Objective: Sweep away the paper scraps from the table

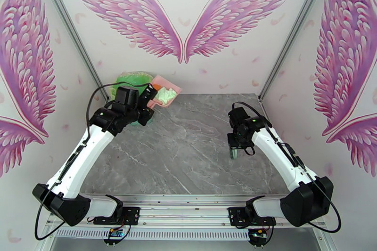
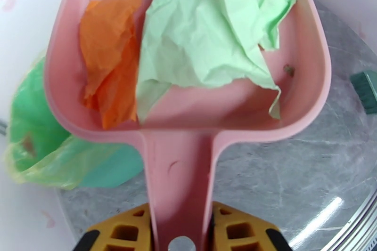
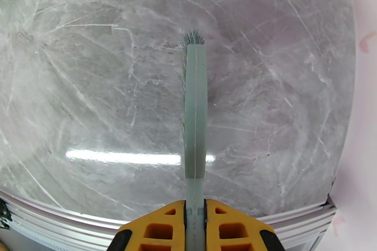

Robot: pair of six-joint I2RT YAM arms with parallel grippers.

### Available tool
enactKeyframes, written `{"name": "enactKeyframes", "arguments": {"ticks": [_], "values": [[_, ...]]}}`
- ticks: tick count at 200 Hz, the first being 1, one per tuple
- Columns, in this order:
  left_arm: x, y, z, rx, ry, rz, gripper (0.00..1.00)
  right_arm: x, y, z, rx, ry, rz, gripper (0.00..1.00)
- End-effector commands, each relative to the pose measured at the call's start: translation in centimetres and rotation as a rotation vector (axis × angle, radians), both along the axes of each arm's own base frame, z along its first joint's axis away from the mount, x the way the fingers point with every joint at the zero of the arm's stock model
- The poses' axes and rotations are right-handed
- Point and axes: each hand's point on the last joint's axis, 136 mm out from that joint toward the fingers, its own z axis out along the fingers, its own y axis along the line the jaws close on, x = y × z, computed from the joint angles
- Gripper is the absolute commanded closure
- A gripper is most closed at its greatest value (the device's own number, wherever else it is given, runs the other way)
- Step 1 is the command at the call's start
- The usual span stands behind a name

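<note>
Crumpled paper scraps (image 2: 207, 26) in pink dustpan (image 2: 179, 181)

The surface (image 1: 188, 143) is grey marble with pale veins, edged by a silver rail (image 3: 70, 228) on the side nearest the right tool (image 3: 194, 221). A strip of light glints on it just ahead of that tool. A teal bin lined with a green bag (image 2: 33, 153) sits at its corner, below and left of the left tool (image 2: 179, 228).
</note>
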Motion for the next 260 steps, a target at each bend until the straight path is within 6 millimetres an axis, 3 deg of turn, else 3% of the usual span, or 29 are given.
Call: {"name": "enactKeyframes", "arguments": {"ticks": [1, 39, 74, 102, 138, 174, 219, 260], "values": [[0.0, 4.1, 1.4, 0.114, 0.004, 0.121, 0.97, 0.6, 0.4, 0.7, 0.029, -0.037, 0.012, 1.00], [2.3, 10.5, 1.4, 0.297, 0.043, 0.321, 1.00, 0.7, 0.8, 1.0, 0.045, -0.040, 0.025, 1.00], [4.3, 15.2, 0.4, 0.428, 0.088, 0.464, 1.00, 0.8, 1.6, 1.0, 0.081, -0.037, 0.039, 1.00], [5.9, 17.5, -0.8, 0.515, 0.148, 0.525, 1.00, 0.8, 1.9, 1.0, 0.076, -0.034, 0.052, 1.00], [8.2, 18.7, -0.6, 0.643, 0.159, 0.549, 1.00, 0.7, 2.8, 1.4, 0.083, -0.046, 0.077, 1.00], [10.1, 17.8, 0.6, 0.727, 0.124, 0.517, 1.00, 0.2, 3.1, 2.0, 0.099, -0.070, 0.095, 1.00], [11.6, 15.7, -1.6, 0.882, 0.155, 0.464, 1.00, -0.7, 3.1, 2.3, 0.115, -0.086, 0.111, 1.00], [12.1, 15.6, -1.9, 0.953, 0.143, 0.468, 1.00, -0.8, 3.4, 2.7, 0.137, -0.098, 0.117, 1.00]]}}
